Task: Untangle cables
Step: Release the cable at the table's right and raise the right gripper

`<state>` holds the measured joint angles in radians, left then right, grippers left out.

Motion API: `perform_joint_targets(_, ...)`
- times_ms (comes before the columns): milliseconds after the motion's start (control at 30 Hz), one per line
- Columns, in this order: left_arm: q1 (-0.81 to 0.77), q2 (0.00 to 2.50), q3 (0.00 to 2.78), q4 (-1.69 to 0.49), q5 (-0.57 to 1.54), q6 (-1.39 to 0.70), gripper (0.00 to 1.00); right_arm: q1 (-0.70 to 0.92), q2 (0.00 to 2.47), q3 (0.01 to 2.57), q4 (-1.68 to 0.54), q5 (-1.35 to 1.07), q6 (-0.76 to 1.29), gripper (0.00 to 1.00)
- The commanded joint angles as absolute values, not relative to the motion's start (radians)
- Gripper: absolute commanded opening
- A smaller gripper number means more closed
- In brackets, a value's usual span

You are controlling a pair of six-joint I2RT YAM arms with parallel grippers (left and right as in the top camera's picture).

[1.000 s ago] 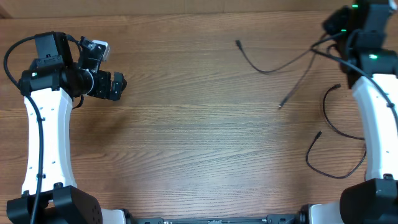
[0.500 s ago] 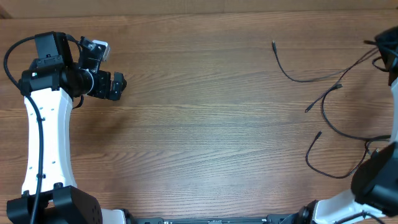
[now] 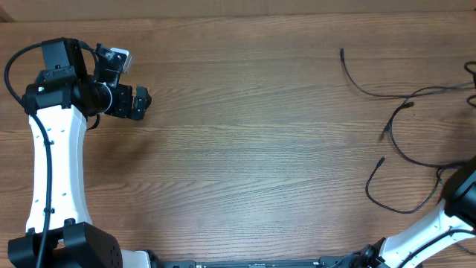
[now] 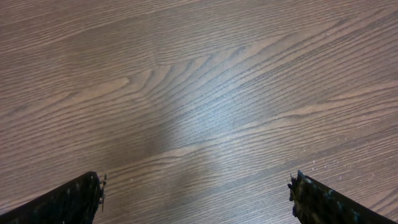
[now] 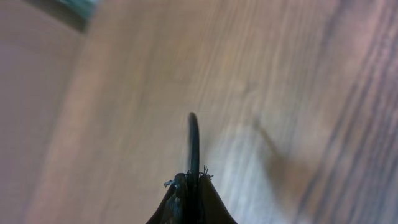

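Overhead, the cables (image 3: 424, 163) lie spread along the right side of the table (image 3: 245, 149) in what looks like 3 loose runs. There is an upper strand (image 3: 379, 95) with its plug end toward the far edge, a middle loop (image 3: 389, 134), and a lower loop (image 3: 394, 209) just beside the right arm's base (image 3: 454, 219). All 3 trend rightward and leave that view at its right edge, so whether they cross or knot there cannot be told. The right gripper (image 5: 189, 190) is outside the overhead picture. Its own blurred wrist view shows the fingers pressed together on 1 thin black cord (image 5: 194, 140) that pokes straight out past the tips. The left gripper (image 3: 139, 103) sits well apart, on the opposite side of the table, its 2 fingers (image 4: 74, 199) spread wide over bare wood. The strands' long axis therefore runs roughly left to right, toward the clamped end. The right arm is by far the nearer, so any further separating pull likely falls to it, drawing along the cord's length rather than across it.
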<state>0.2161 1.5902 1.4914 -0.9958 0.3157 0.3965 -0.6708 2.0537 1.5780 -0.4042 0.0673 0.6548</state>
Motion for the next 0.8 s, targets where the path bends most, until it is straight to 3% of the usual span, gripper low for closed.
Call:
perform_joint_targets(0,0.215,1.597,1.501,-0.994,0.333,0.415,1.0,-0.707,2.099,1.583,-0.396,0.067,0.654,0.09)
perform_joint_targets(33,0.215,1.597,1.501,-0.994,0.333,0.415,1.0,-0.717,2.101,1.583,-0.394,0.063,0.654,0.28)
perform_joint_targets(67,0.215,1.597,1.501,-0.994,0.333,0.415,1.0,-0.727,2.101,1.583,-0.394,0.06,0.654,0.69)
perform_joint_targets(100,0.215,1.597,1.501,-0.994,0.333,0.415,1.0,-0.733,2.101,1.583,-0.394,0.058,0.654,0.97)
perform_joint_targets(333,0.215,1.597,1.501,-0.994,0.333,0.415,0.99,-0.774,2.098,1.584,-0.386,-0.163,0.574,1.0)
perform_joint_targets(500,0.215,1.597,1.501,-0.994,0.333,0.415,1.0,-0.775,2.061,1.584,-0.393,-0.224,0.561,1.0)
perform_joint_targets(767,0.215,1.597,1.501,-0.994,0.333,0.415,1.0,-0.766,1.871,1.584,-0.369,-0.289,0.376,1.0)
